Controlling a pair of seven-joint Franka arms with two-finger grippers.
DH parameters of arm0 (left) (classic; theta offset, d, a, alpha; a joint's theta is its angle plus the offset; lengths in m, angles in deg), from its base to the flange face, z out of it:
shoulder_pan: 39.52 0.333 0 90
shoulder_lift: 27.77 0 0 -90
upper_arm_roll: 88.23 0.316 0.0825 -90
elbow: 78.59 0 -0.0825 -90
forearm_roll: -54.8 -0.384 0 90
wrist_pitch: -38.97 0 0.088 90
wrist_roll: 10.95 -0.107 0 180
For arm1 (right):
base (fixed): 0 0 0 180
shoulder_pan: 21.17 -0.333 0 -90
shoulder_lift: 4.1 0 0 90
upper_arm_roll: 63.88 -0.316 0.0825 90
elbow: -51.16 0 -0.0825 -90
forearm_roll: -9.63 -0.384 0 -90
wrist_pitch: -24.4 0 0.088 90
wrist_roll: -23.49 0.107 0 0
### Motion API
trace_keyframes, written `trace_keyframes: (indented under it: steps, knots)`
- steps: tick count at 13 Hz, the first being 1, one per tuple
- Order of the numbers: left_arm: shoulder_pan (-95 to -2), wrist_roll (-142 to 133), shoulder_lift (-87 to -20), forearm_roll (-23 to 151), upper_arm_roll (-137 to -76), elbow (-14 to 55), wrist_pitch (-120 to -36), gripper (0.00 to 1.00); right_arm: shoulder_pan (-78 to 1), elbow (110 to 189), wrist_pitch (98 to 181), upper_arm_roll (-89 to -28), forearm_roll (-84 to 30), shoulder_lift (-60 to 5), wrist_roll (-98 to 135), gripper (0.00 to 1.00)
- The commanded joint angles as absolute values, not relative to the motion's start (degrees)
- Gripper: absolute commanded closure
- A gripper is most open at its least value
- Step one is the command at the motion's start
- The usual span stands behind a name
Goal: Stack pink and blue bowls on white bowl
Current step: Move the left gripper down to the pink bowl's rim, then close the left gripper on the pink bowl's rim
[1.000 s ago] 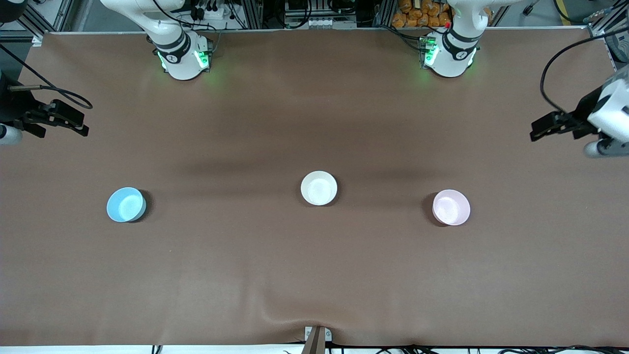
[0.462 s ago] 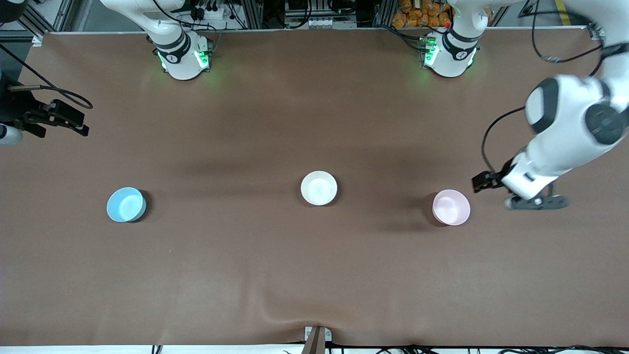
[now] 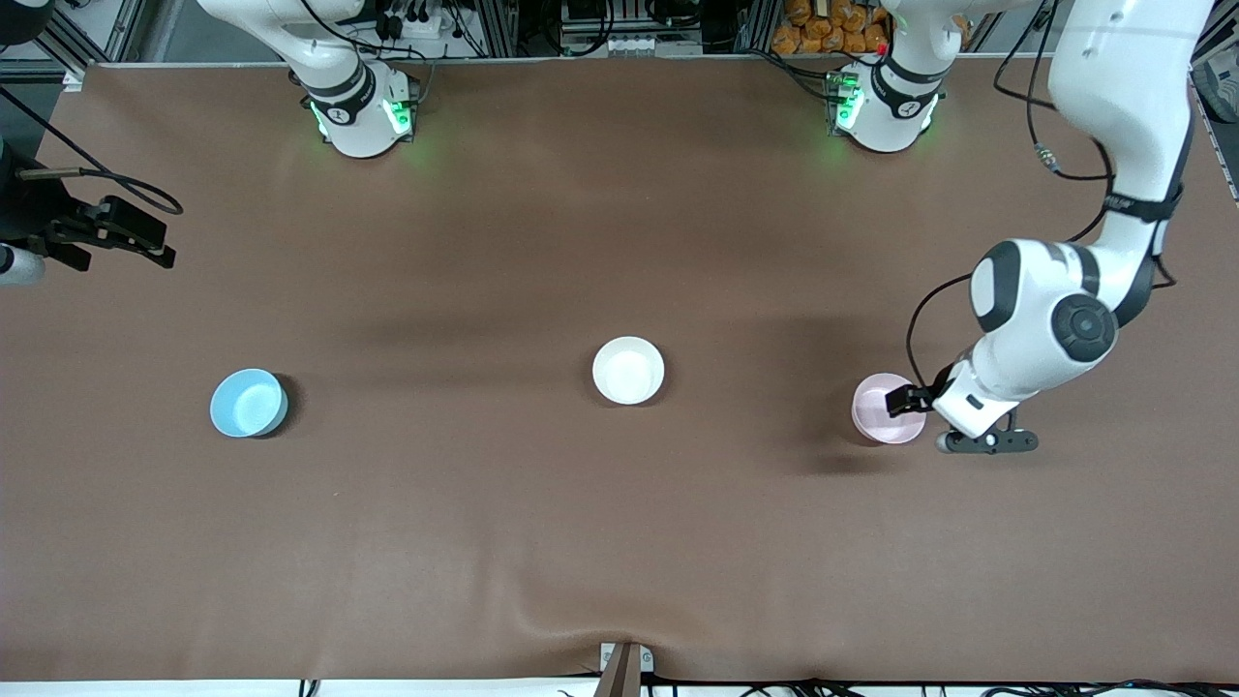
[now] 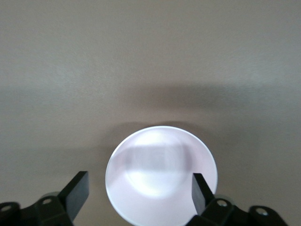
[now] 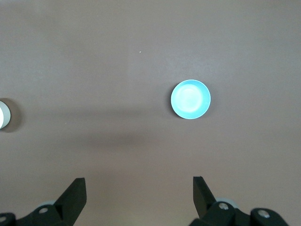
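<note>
Pink bowl [image 3: 883, 410], pale and smooth, sits upright on the brown table [image 3: 619, 542] toward the left arm's end; its round rim is plain in the left wrist view [image 4: 161, 175]. White bowl [image 3: 628, 370], off-white and of the same size, stands mid-table, a little farther from the front camera than the other two. Blue bowl [image 3: 248, 403], light sky blue, rests toward the right arm's end, well apart from the white one, and the right wrist view looks straight down into it [image 5: 190, 99].

The left arm bends down from its base, its elbow high and its wrist turned toward the pink bowl. The left end effector [image 3: 916, 400] is coming down above the bowl's rim, its fingers [image 4: 77, 193] spread apart, one outside the rim and one over the bowl; nothing is gripped. The right arm waits at the table's edge, the right end effector [image 5: 139, 197] high over bare table with fingers wide apart.
</note>
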State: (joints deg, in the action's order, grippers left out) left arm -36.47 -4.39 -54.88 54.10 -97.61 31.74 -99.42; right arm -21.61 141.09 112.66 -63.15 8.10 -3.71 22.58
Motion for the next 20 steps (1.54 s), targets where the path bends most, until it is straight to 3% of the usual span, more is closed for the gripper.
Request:
trace_keyframes:
  steps: [1,7,9,13,14,20]
  knots:
    - [-36.09,-5.15,-55.72,54.71,-97.63,32.33,-100.78,0.14,-22.05,140.99,112.38,-62.82,7.61,-3.57,23.32,0.0]
    - [-33.81,-5.32,-55.19,54.19,-97.63,34.61,-100.78,0.22,-21.96,140.99,112.38,-62.82,7.61,-3.57,23.32,0.0]
    - [-33.8,-5.24,-55.28,54.19,-97.63,35.23,-100.78,0.32,-21.96,140.99,112.38,-62.82,7.61,-3.57,23.32,0.0]
    - [-32.4,-5.24,-55.72,54.19,-97.72,35.76,-100.78,0.95,-21.88,140.99,112.38,-62.82,7.61,-3.57,23.32,0.0]
    - [-32.22,-5.24,-55.72,54.19,-97.72,35.85,-100.78,1.0,-21.96,140.99,112.38,-62.82,7.61,-3.66,23.32,0.0]
    - [-31.25,-4.8,-51.95,54.36,-98.24,36.81,-100.25,1.0,-21.87,140.99,112.38,-62.82,7.61,-3.66,23.32,0.0]
